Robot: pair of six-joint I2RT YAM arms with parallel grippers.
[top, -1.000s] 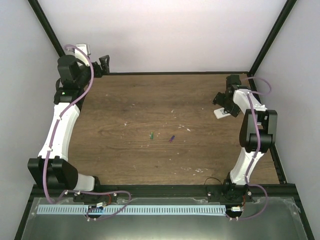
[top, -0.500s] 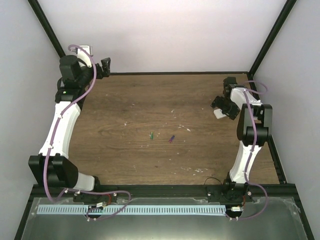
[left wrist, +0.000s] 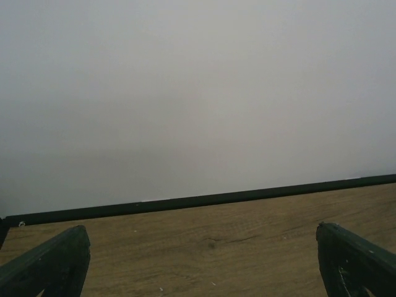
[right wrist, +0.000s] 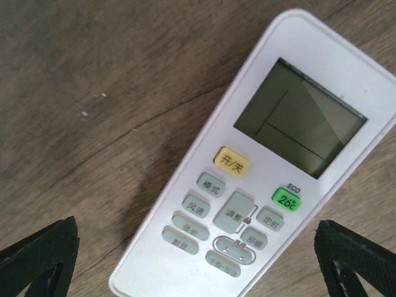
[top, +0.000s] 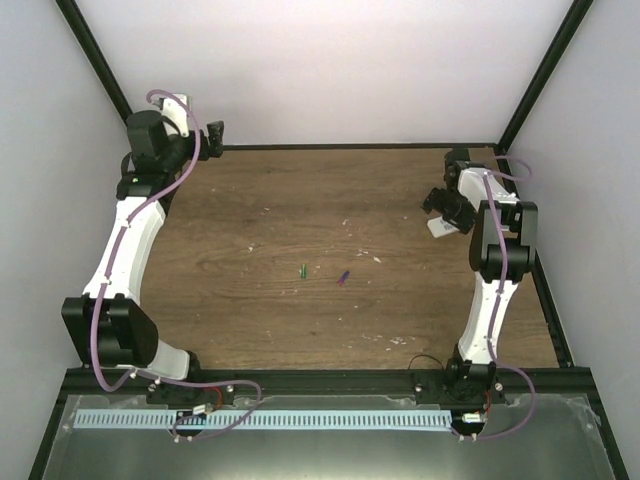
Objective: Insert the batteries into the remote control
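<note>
From my remote station, the right claw hangs over the white air-conditioner remote control at the far right of the wooden worktop, its jaws spread wide. In the right wrist view its two black fingertips stand on either side of the remote's button end, gripping nothing; I cannot tell whether they touch the worktop. The remote lies face up, its grey display towards the upper right of that view, with a yellow button and a green button below it.

The green battery and the purple battery lie near the middle of the worktop, green to the left, close together but not touching, well apart from the remote.

The left claw is raised at the far left corner, facing the pale back wall. Its jaws are also apart, with only bare wood between them.
</note>
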